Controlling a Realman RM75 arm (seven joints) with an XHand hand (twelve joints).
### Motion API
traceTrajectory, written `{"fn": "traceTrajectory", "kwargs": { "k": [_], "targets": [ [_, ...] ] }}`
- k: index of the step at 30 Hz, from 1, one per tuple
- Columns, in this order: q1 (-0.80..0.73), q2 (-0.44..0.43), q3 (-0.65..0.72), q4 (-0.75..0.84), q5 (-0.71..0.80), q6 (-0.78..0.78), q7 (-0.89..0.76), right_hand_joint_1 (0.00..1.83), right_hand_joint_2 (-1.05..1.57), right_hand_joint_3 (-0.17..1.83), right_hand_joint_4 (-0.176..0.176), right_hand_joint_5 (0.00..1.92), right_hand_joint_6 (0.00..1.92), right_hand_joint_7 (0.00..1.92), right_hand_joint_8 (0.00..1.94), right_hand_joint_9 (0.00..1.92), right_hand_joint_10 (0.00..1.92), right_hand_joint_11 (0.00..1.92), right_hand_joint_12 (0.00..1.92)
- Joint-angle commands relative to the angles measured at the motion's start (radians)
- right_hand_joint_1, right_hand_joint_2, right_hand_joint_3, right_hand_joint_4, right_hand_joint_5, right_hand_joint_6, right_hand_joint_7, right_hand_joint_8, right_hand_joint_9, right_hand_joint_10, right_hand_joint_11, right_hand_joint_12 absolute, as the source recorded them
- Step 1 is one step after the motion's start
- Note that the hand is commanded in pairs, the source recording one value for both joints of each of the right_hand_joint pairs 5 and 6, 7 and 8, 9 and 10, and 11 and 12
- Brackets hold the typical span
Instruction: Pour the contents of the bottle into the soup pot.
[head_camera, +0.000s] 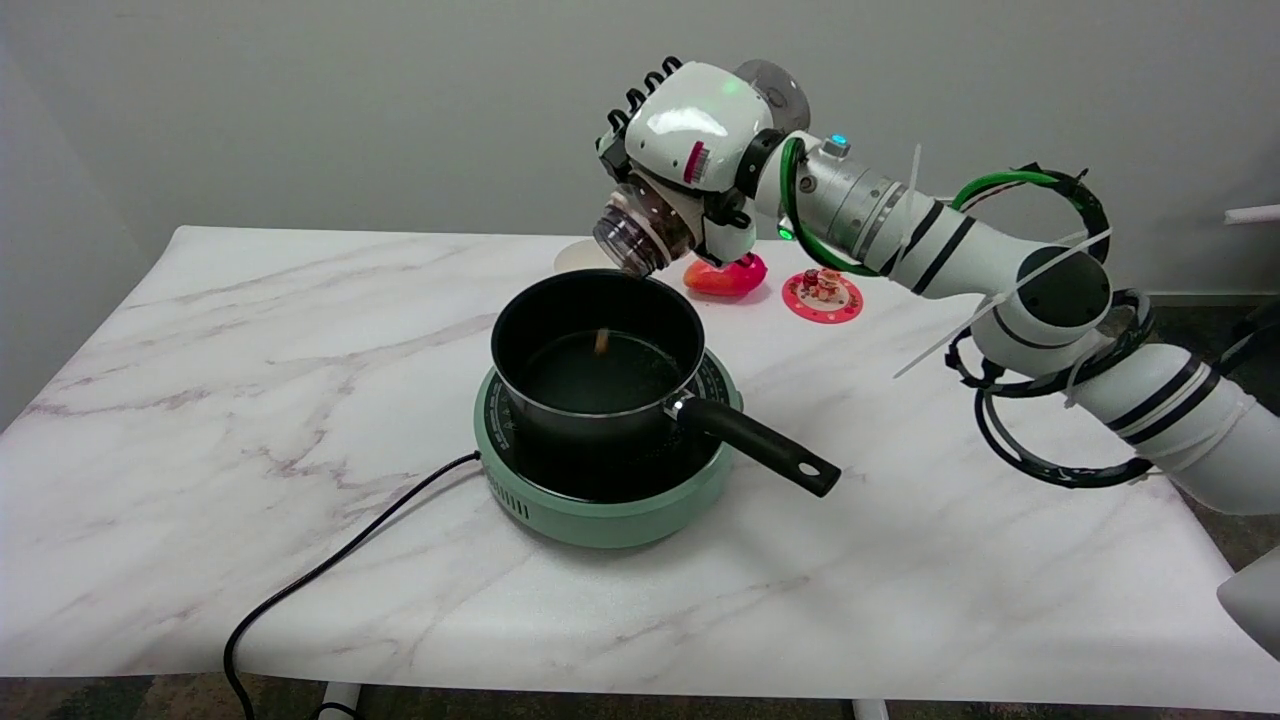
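Holding: my right hand (690, 150) has its fingers (640, 100) wrapped around the clear bottle (645, 225), gripping it in the air above the far rim of the pot.
Bottle: tipped steeply, its open mouth pointing down and toward the pot, lower than the fingers; the bottle's base sticks out behind the hand, up and away from the fingers.
Contents: one small tan piece (602, 342) shows inside the pot, below the bottle's mouth; I cannot tell whether it is falling or already lying on the bottom.
Pot: the black soup pot (560, 310) sits directly under the fingers, on the round green cooker (600, 515), with its black handle (765, 445) pointing toward my arm's side of the surface.
Cooker cord: a black cord (330, 565) runs from the cooker's side away from the hand and off the near edge of the surface.
Behind the fingers: a red and pink toy (725, 277) and a small pink plate (822, 297) with little pieces on it lie on the marble surface (250, 400), just past the hand, apart from the pot.
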Motion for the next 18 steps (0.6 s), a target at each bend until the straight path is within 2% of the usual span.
{"fn": "traceTrajectory", "kwargs": {
  "k": [1,7,18],
  "targets": [
    [0.030,0.024,-0.021,0.019,-0.115,0.064,-0.007,1.60,0.24,1.31,0.000,1.67,1.67,1.55,1.55,1.33,1.33,1.12,1.12],
    [-0.010,0.027,-0.023,0.042,-0.153,0.046,-0.009,1.60,0.26,1.29,0.000,1.68,1.68,1.55,1.55,1.33,1.33,1.12,1.12],
    [-0.025,0.011,-0.026,0.039,-0.128,0.018,-0.015,1.60,0.28,1.26,0.000,1.69,1.69,1.55,1.55,1.33,1.33,1.12,1.12]
  ]
}}
